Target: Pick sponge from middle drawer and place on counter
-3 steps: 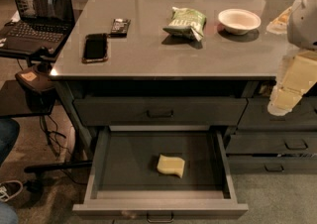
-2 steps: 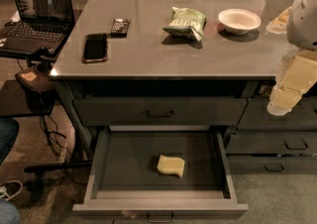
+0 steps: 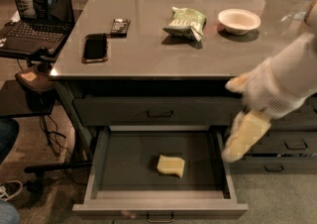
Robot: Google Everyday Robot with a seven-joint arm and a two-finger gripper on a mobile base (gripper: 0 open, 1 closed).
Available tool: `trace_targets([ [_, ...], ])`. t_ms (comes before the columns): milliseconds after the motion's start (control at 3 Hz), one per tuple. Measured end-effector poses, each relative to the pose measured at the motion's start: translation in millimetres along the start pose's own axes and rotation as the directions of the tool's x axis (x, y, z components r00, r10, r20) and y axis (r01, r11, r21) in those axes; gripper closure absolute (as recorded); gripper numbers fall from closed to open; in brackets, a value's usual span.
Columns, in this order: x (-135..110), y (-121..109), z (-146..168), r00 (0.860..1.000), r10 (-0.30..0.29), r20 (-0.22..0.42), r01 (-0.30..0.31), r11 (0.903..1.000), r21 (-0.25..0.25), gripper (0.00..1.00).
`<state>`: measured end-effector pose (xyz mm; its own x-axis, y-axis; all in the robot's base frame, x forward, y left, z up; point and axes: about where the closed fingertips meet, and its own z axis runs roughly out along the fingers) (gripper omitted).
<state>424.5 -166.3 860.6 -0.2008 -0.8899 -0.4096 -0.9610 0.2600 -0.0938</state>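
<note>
The sponge (image 3: 171, 165), a small pale yellow block, lies flat in the pulled-out middle drawer (image 3: 124, 168), near the middle of its dark floor. My gripper (image 3: 234, 152) hangs from the white arm (image 3: 287, 86) at the right. It points down and to the left over the drawer's right wall, to the right of the sponge and apart from it. The grey counter (image 3: 148, 54) spans the top of the cabinet above the drawer.
On the counter lie a green snack bag (image 3: 185, 21), a white bowl (image 3: 239, 20), a black phone (image 3: 95, 47) and a small dark device (image 3: 119, 26). The top drawer (image 3: 158, 112) is closed. A laptop (image 3: 37, 10) sits on a side table at the left. Narrower drawers (image 3: 292, 143) stand at the right.
My arm and gripper have swung left and down, from beside the cabinet's right drawers to over the open drawer's right wall. The sponge has not moved.
</note>
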Motion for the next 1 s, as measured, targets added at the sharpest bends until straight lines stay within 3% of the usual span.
trace_targets([
  [333,4.4,35.7,118.6,0.979,0.132,0.156,-0.101,0.9763,-0.191,0.00],
  [667,25.1,56.5,192.6,0.959,0.223,0.173,-0.169,0.9451,-0.279,0.00],
  [1000,25.4,56.1,193.8,0.959,0.225,0.174,-0.171,0.9450,-0.279,0.00],
])
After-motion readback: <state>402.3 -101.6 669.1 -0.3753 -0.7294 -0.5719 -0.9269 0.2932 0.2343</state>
